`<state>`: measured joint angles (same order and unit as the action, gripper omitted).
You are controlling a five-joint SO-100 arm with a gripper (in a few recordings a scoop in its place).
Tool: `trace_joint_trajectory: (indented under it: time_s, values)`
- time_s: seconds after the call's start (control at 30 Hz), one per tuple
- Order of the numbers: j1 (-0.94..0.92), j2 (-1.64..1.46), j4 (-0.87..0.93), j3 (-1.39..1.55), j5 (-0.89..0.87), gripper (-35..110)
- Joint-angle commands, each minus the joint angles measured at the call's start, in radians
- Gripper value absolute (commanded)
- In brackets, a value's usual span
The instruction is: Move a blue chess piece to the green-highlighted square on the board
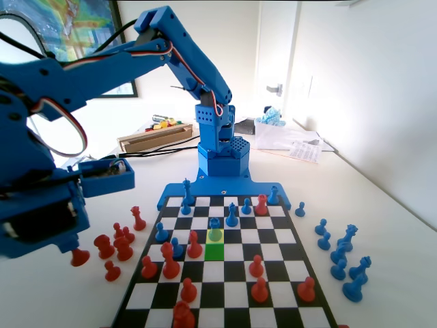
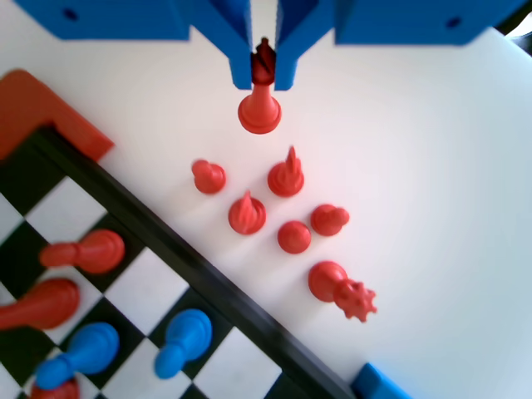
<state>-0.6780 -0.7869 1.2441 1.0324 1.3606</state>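
The jaws are closed on the top of a red piece [image 2: 259, 106], held above the white table [image 2: 432, 166] off the board [image 2: 208, 287], the gripper [image 2: 263, 71] beside a cluster of captured red pieces [image 2: 283, 208]. In the fixed view, the blue chess piece [image 1: 215, 231] stands on the board's yellowish square, touching the green-highlighted square [image 1: 214, 251] just nearer the camera. No writing is readable.

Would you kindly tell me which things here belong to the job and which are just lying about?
Job: blue pawn, green square, board, gripper shut on a red piece.
Lying about: red pieces beside the board, loose blue pieces, cardboard box, papers.
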Motion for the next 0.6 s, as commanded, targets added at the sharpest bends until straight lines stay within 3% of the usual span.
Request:
trace_joint_trajectory:
  time_s: [0.0, 0.57]
  values:
    - [0.006, -0.038, -0.025, 0.031, 0.023, 1]
    - [0.035, -0.069, -0.112, 0.160, 0.035, 2]
